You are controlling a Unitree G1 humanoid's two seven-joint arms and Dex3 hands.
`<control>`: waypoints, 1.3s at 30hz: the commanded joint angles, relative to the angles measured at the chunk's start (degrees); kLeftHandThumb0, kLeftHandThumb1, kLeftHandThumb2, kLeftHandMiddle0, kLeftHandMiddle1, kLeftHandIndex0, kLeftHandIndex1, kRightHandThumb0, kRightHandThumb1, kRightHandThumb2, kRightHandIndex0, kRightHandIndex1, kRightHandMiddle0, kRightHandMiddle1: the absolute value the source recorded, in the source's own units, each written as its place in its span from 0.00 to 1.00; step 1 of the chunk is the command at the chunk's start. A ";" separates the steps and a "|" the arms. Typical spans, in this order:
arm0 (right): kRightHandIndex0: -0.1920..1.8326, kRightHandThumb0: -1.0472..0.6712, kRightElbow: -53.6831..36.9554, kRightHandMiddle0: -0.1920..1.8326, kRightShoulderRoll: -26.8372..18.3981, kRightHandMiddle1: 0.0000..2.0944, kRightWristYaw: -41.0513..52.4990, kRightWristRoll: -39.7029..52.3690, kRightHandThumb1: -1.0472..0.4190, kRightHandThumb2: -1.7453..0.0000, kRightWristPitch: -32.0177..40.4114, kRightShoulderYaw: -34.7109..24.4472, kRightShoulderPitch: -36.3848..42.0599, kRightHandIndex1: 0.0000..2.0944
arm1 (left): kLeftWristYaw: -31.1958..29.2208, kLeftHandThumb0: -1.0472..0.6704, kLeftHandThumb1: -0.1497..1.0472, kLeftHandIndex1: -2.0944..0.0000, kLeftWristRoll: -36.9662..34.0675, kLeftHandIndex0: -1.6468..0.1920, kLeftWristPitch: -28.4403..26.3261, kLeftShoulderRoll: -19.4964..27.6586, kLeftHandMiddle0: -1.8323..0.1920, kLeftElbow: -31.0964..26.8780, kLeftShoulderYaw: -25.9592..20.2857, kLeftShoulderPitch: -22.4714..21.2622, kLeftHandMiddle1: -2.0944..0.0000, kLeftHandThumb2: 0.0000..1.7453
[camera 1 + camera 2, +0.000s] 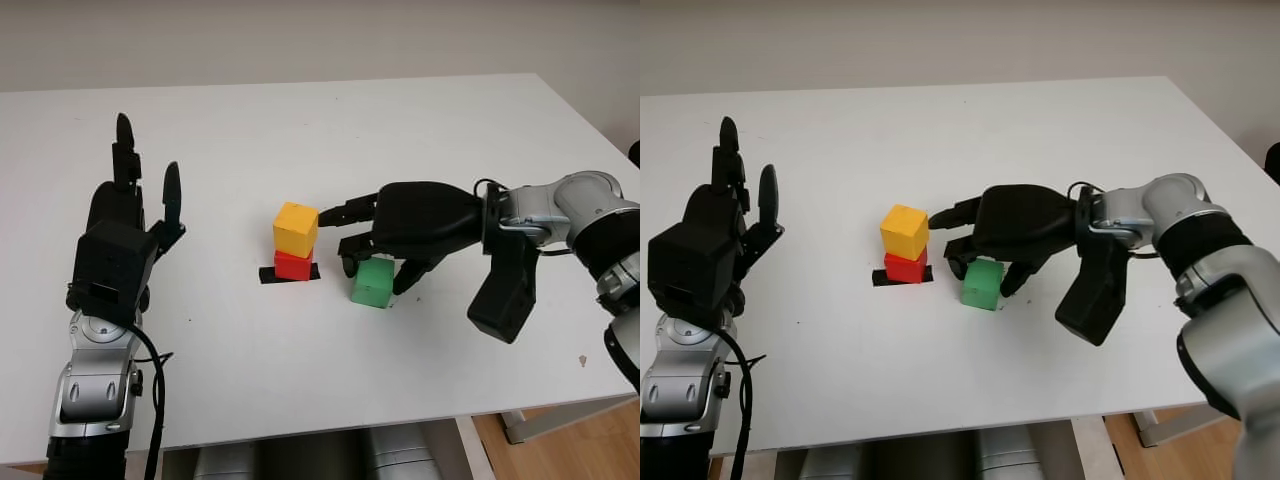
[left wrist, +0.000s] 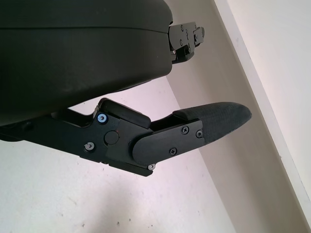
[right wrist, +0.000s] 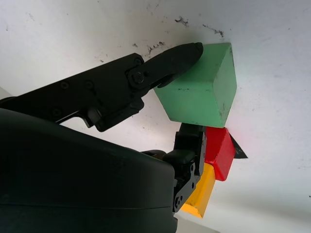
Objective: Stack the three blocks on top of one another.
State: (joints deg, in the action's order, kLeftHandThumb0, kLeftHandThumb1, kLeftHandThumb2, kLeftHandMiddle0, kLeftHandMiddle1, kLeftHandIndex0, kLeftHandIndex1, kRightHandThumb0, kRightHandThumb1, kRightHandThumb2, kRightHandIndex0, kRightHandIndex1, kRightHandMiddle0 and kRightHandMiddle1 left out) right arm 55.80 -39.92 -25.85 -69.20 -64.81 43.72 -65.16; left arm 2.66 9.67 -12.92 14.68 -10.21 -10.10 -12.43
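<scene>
Three blocks are seen near the middle of the white desk point(image 1: 420, 130). A yellow block point(image 1: 295, 228) is stacked on a red block point(image 1: 293, 265), slightly twisted against it, and the red one is set on a strip of black tape point(image 1: 268, 276) stuck to the desk. Just beside this pair, toward the desk's right edge, a green block point(image 1: 373, 282) is gripped by the right hand point(image 1: 400, 235), whose arm is extended in from the right edge. In the right wrist view the green block point(image 3: 201, 92) is pinched between black fingertips point(image 3: 182, 56) on opposite faces; whether it is lifted off the desk cannot be told. The left hand point(image 1: 125, 225) is held open above the desk's left side, well apart from the blocks, with nothing in it.
</scene>
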 commanded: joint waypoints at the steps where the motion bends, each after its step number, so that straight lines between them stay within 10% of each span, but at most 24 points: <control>1: 0.27 0.34 0.98 0.34 0.40 0.67 -0.14 0.34 0.09 0.97 0.32 0.54 0.05 0.04 | -0.06 0.16 1.00 0.97 0.21 0.99 0.15 0.41 0.99 -1.22 -0.04 0.75 0.97 0.42; 25: 0.27 0.39 6.06 0.37 0.37 0.52 41.98 28.83 0.11 0.97 15.14 -15.19 -8.56 0.03 | -0.47 0.16 1.00 0.98 -0.29 1.00 1.98 0.87 0.99 1.04 -0.21 -0.54 0.98 0.42; 39: 0.27 0.36 9.69 0.35 7.92 0.69 60.76 49.09 0.12 0.97 28.16 -27.55 -11.35 0.03 | -0.10 0.16 1.00 0.97 0.07 0.99 2.84 0.86 0.99 1.29 -0.04 -0.56 0.97 0.42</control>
State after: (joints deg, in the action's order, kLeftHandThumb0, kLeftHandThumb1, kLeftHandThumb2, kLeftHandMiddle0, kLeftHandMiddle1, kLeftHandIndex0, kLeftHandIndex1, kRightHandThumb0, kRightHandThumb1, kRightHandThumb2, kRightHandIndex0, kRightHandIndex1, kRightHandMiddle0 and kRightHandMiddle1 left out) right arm 65.53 -32.64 33.93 -21.58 -37.87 17.66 -74.75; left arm 2.33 9.54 -10.67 15.11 -8.51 -10.19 -12.50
